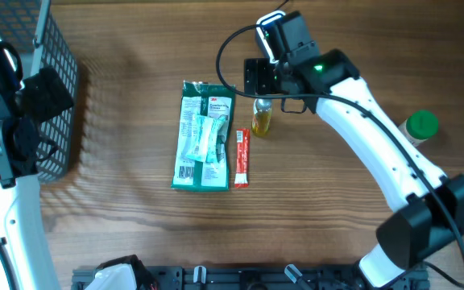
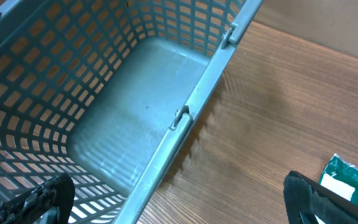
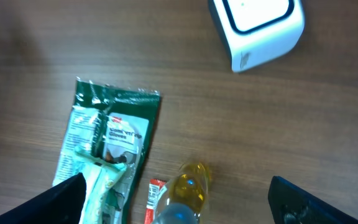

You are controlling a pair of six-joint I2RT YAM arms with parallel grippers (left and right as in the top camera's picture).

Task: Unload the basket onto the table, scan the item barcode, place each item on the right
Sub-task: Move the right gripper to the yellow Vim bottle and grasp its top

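Wood table, bottle directly beneath right gripper

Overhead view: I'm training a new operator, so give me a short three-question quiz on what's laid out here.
1. True or false: the wire basket holds the green package.
2. Which item lies right alongside the green package? A. red sachet B. green-capped jar C. white scanner
3. Fill in: over the yellow bottle, the right gripper has its jaws ___.

Key: 1 false, the package lies on the table and the basket is empty; 2 A; 3 open.
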